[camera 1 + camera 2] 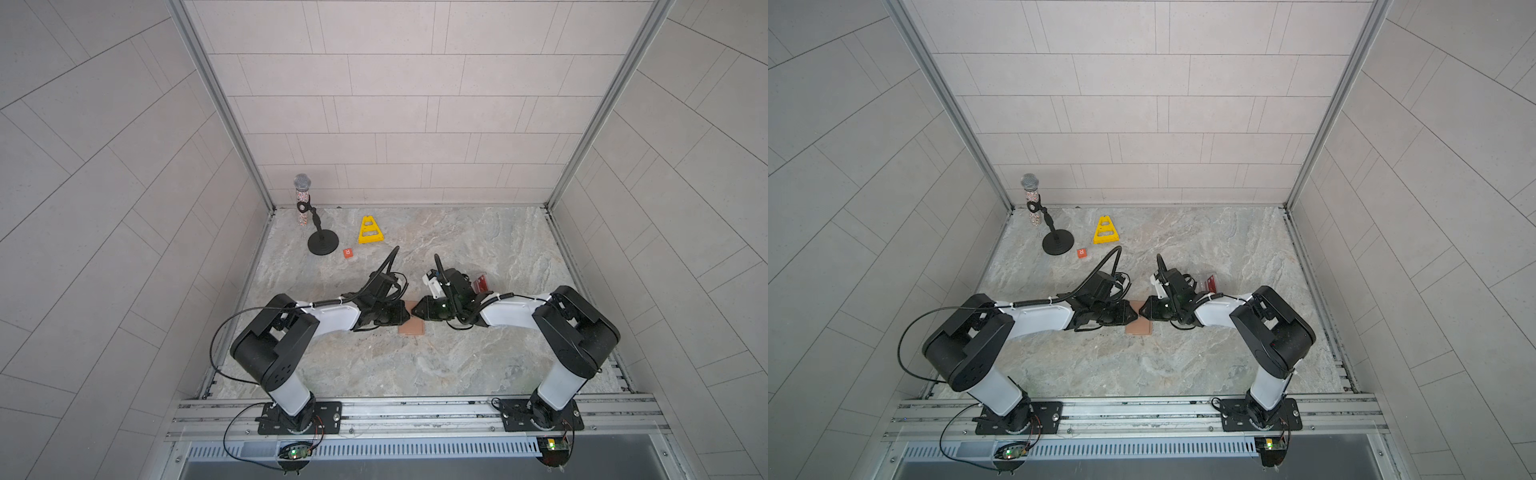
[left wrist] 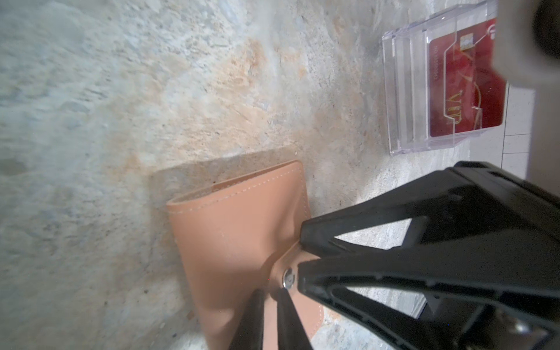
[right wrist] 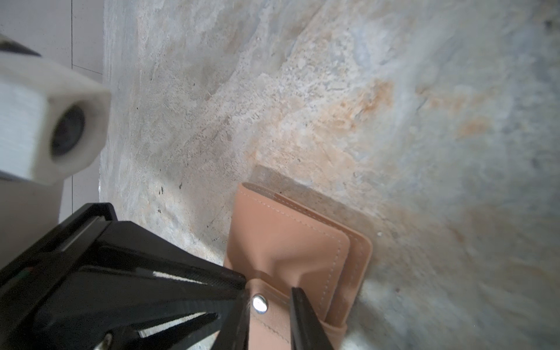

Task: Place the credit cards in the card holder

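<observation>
Credit card [image 2: 466,91] in clear box [image 2: 403,91]; left gripper [image 2: 271,298], right gripper [image 2: 298,254] clamped on card holder [image 2: 230,236].

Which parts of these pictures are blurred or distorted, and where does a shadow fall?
Right wrist view: the white camera body is out of focus. Left wrist view: the card holder is sharp and casts a soft shadow on the table. Both top views: the wall tile lines run straight, with no clear distortion.

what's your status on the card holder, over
Left tool and right tool at the snap tab, grip unclear. Card holder closed. Red card in clear box. Nothing blocking.
</observation>
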